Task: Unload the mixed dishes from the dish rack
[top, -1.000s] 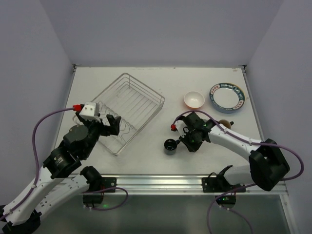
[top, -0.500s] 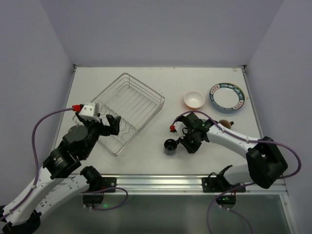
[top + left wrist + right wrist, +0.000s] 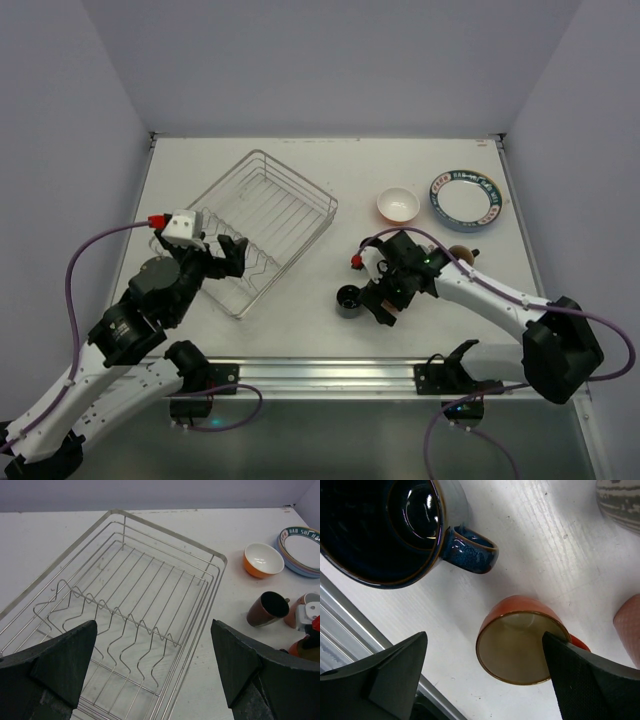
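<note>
Overhead, we see the dish rack lying askew on the left half of the bench, with the left gripper poised over its near-left rim. The left wrist view also shows us the wavy wire dividers on the rack's floor and that claw's fingers spread wide, gripping nothing. Toward the far right corner sit the orange bowl, white inside, and the stack of plates, the pattern-rimmed one on top. The right gripper hangs just beside the black mug near the front edge. Its wrist view adds what the overhead hides (an orange mug standing upright on the bench below the parted, empty fingers) and a pink mug at the frame's right edge.
</note>
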You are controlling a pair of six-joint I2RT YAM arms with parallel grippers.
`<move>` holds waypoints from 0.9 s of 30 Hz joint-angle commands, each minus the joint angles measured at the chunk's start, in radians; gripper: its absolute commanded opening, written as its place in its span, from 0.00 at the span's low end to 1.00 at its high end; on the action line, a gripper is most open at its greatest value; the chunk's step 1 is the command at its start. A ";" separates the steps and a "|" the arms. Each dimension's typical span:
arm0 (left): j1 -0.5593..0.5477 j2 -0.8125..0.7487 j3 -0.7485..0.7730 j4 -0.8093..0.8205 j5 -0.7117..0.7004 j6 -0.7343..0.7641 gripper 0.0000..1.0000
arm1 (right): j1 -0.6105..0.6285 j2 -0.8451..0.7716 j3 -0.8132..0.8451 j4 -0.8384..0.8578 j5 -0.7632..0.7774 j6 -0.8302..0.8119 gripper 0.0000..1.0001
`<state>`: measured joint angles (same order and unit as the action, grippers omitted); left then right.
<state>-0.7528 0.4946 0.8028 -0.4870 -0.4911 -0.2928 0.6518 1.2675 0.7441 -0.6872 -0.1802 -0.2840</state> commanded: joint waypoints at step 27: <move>0.520 0.148 0.003 0.057 0.117 -0.029 1.00 | -0.001 -0.451 0.262 0.074 0.821 0.563 0.99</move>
<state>-0.2848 0.6434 0.7925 -0.4816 -0.4507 -0.3225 0.6533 0.8574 0.9485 -0.6430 0.3256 0.0322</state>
